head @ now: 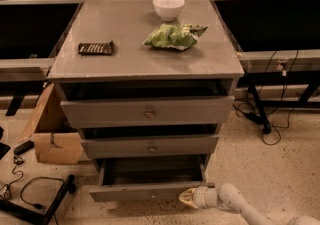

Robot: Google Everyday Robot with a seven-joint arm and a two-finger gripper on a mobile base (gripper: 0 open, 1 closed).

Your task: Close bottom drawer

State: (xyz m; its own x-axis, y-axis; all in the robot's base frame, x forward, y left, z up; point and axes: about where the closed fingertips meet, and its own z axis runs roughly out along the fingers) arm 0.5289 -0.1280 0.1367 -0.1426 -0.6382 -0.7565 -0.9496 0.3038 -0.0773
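Observation:
The bottom drawer of the grey cabinet is pulled out, its grey box interior open to view and its slim front facing me near the floor. Its knob is faintly visible at the middle of that front. My gripper sits at the right end of that drawer front, on the end of the white arm coming in from the lower right. It is at or touching the front's right edge. The middle drawer and top drawer, each with a small brass knob, stand above it and are pulled out less.
On the cabinet top lie a white bowl, a green chip bag and a dark snack bar. A cardboard box and cables lie on the floor to the left. More cables and a black table leg are on the right.

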